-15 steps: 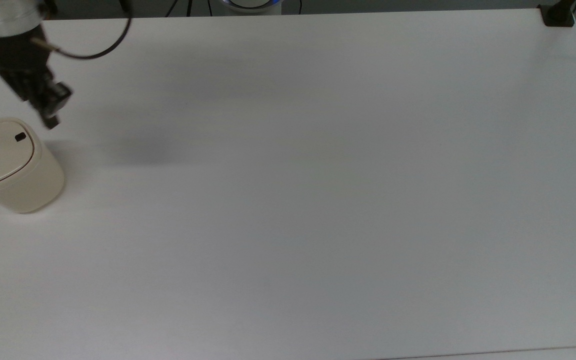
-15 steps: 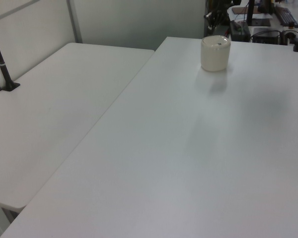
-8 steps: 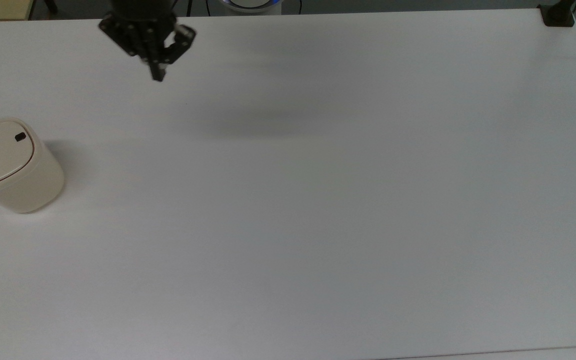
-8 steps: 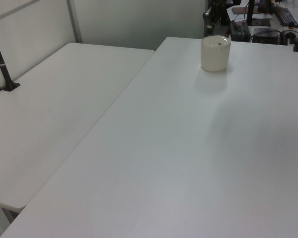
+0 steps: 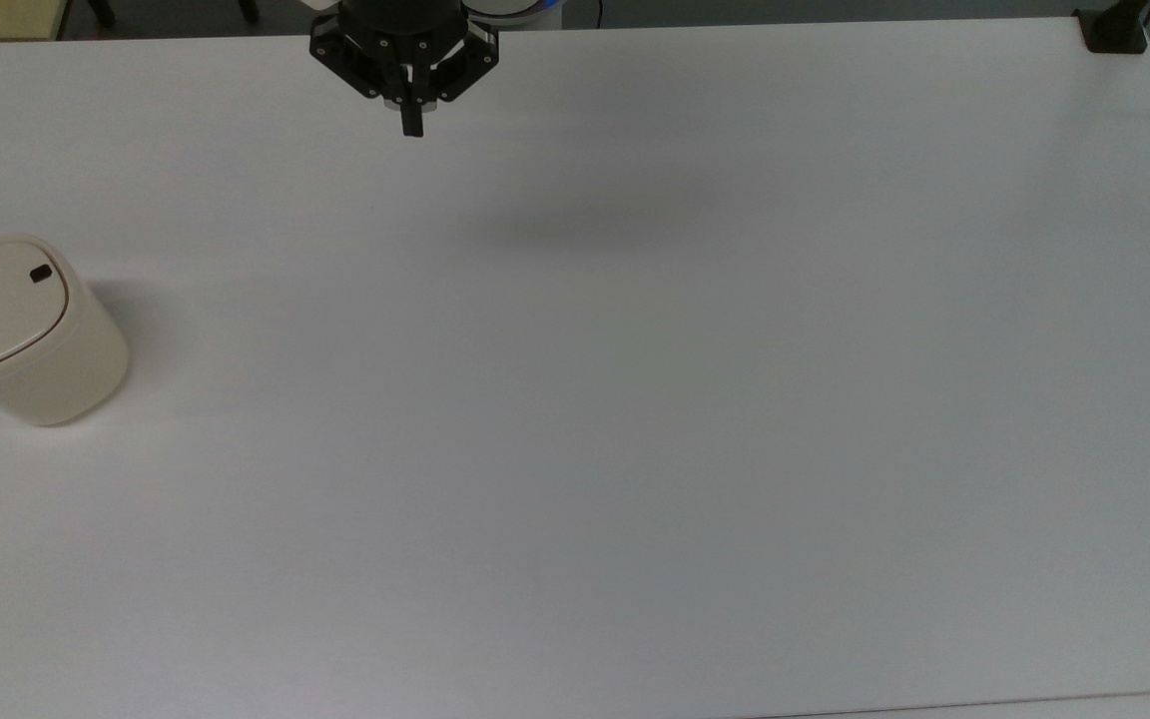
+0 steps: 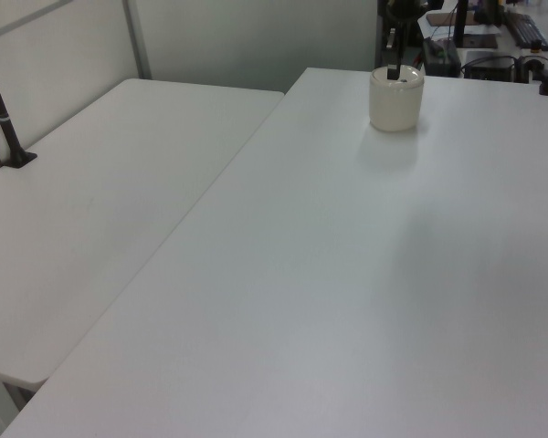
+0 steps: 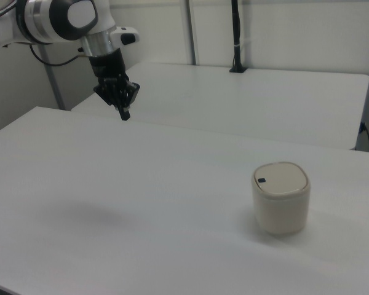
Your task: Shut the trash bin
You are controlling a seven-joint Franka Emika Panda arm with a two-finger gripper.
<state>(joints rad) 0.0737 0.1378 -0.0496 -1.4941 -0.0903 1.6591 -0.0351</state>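
While my black two-finger gripper (image 5: 412, 128) hangs with fingers pressed together, well apart from the small cream plastic trash bin (image 5: 31, 335), I see its flat lid (image 7: 281, 177) down.

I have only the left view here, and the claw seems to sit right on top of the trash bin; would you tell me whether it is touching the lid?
Observer: No. In the top view the claw hangs near the top edge of the table, far from the trash bin at the top view's left.
Operator: Thank you. Is the lid fully down?
Observer: Yes. In the right view the lid lies flat on the bin's rim, its black tab toward the right view's left.
Operator: And is the claw open?
Observer: It is shut. The top view shows it closed to one narrow tip, holding nothing.
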